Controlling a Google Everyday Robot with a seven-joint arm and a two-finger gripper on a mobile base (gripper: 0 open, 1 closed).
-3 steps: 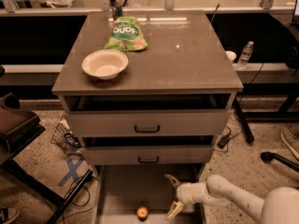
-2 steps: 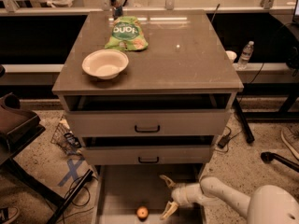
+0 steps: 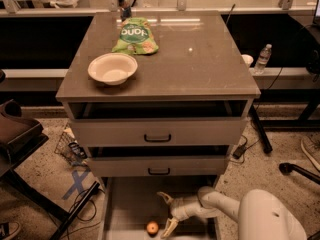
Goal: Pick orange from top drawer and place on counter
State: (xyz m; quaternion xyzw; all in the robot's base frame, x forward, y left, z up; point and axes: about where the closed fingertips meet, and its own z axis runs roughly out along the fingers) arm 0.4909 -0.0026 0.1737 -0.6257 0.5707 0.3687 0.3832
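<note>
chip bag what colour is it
The chip bag is green with white lettering, camera view; end effector open beside the orange in the drawer.

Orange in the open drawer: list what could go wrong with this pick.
1. The orange sits outside the open hand, beside its lower fingertip; closing now may send it rolling across the bare drawer floor.
2. Lifting toward the counter, the arm could clip the drawer fronts above.
</note>
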